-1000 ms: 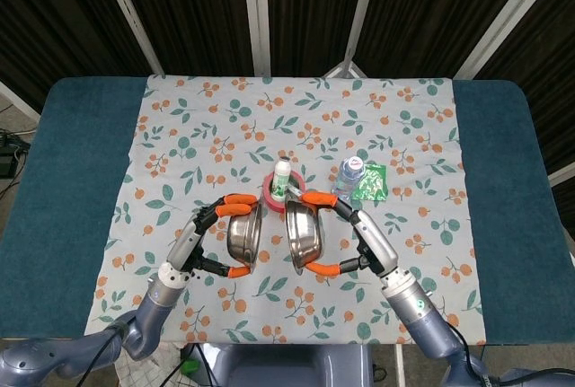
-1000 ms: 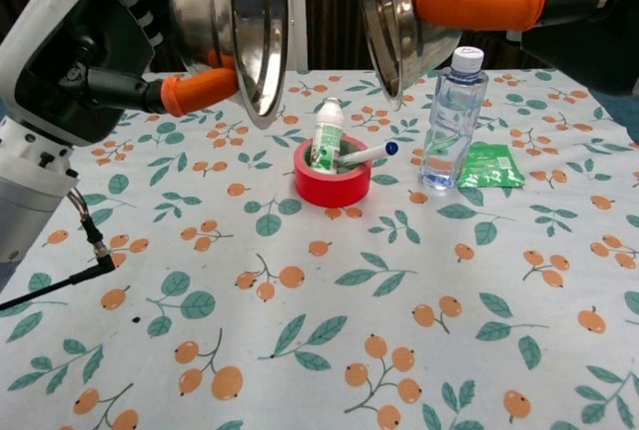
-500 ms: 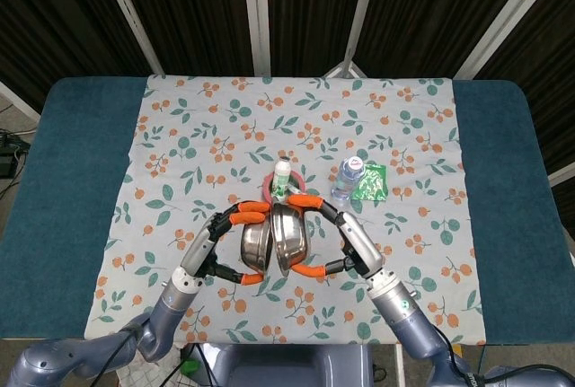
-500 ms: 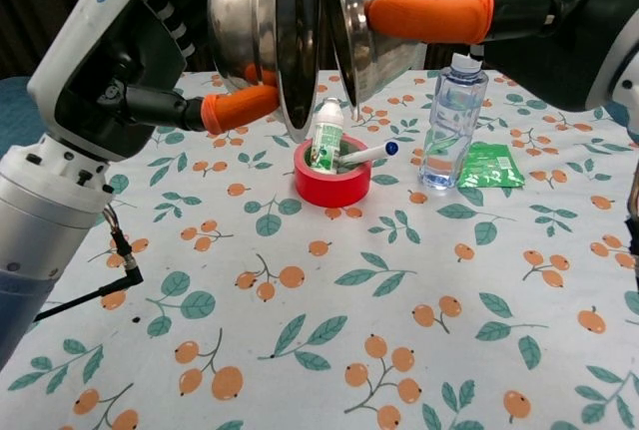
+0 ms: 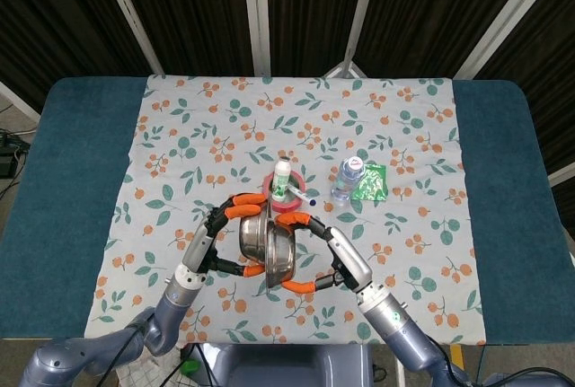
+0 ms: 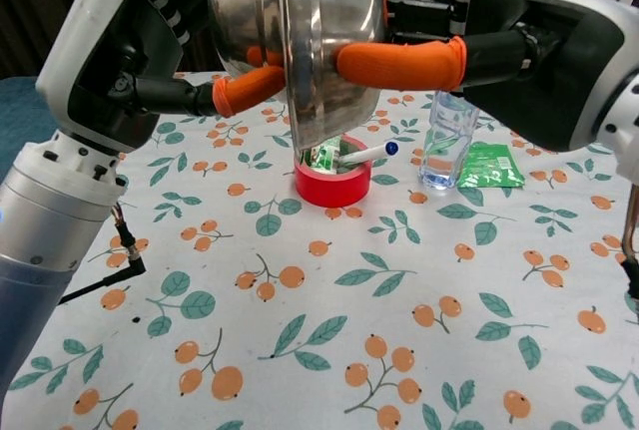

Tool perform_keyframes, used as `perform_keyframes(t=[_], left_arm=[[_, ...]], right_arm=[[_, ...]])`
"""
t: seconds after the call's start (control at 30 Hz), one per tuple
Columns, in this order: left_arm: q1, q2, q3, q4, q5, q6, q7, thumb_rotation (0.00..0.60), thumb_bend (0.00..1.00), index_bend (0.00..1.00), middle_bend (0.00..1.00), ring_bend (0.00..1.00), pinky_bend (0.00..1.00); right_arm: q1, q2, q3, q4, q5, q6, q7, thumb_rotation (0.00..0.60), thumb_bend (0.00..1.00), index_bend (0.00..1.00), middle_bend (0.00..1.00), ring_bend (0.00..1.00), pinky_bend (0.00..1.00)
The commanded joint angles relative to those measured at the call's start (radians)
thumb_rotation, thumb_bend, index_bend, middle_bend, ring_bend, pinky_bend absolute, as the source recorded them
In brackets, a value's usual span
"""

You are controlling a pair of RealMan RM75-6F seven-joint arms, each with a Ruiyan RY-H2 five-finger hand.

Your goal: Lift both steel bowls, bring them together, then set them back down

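Now left hand (image 5: 211,241) and right hand (image 5: 334,257) fingers clasp touching left bowl (image 6: 245,1) and right bowl (image 6: 334,21)

Bowls held up above desk (image 5: 81,171), rims touching: left bowl (image 6: 245,6) in left robot hand (image 5: 214,241), right bowl (image 6: 334,36) in right robot hand (image 5: 325,257). Behind: tape roll (image 6: 332,187) w/ small bottle (image 5: 284,171) + pen (image 6: 365,154) in it. Water bottle (image 6: 445,143) right of roll, packet (image 6: 491,165) right of that.

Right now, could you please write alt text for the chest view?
Two steel bowls are held together in the air by the left hand and right hand, above a red tape roll beside a water bottle on a floral cloth.
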State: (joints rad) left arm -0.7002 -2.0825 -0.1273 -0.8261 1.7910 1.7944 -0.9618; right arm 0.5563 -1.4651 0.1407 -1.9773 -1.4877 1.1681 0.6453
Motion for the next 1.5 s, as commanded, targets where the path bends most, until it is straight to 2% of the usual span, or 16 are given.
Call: perform_keyframes(t=[0.03, 0.33, 0.57, 1.07, 1.5], left_arm=[[0.002, -0.003, 0.001, 0.006, 0.000, 0.016, 0.000, 0.600, 0.07, 0.30, 0.27, 0.20, 0.31], [0.030, 0.075, 0.009, -0.032, -0.013, 0.043, 0.001, 0.600, 0.06, 0.31, 0.27, 0.20, 0.31], [0.056, 0.105, 0.031, -0.039, -0.025, 0.039, -0.007, 0.600, 0.06, 0.31, 0.27, 0.20, 0.31], [0.039, 0.043, 0.033, 0.004, -0.024, 0.047, -0.041, 0.600, 0.06, 0.31, 0.28, 0.20, 0.31], [0.031, -0.028, 0.062, 0.047, -0.027, 0.007, -0.054, 0.600, 0.06, 0.31, 0.28, 0.20, 0.31]], right_arm=[[-0.004, 0.014, 0.010, 0.003, 0.001, 0.009, 0.005, 0.600, 0.17, 0.55, 0.29, 0.41, 0.15], [-0.027, 0.105, 0.062, 0.035, 0.028, 0.040, 0.081, 0.600, 0.17, 0.55, 0.28, 0.41, 0.15], [-0.025, 0.129, 0.065, 0.041, 0.018, 0.027, 0.120, 0.600, 0.17, 0.55, 0.29, 0.41, 0.15], [-0.009, 0.078, 0.043, 0.031, 0.003, 0.006, 0.045, 0.600, 0.17, 0.55, 0.29, 0.41, 0.15], [0.009, 0.002, 0.029, 0.024, 0.025, -0.023, -0.014, 0.600, 0.17, 0.55, 0.29, 0.41, 0.15]])
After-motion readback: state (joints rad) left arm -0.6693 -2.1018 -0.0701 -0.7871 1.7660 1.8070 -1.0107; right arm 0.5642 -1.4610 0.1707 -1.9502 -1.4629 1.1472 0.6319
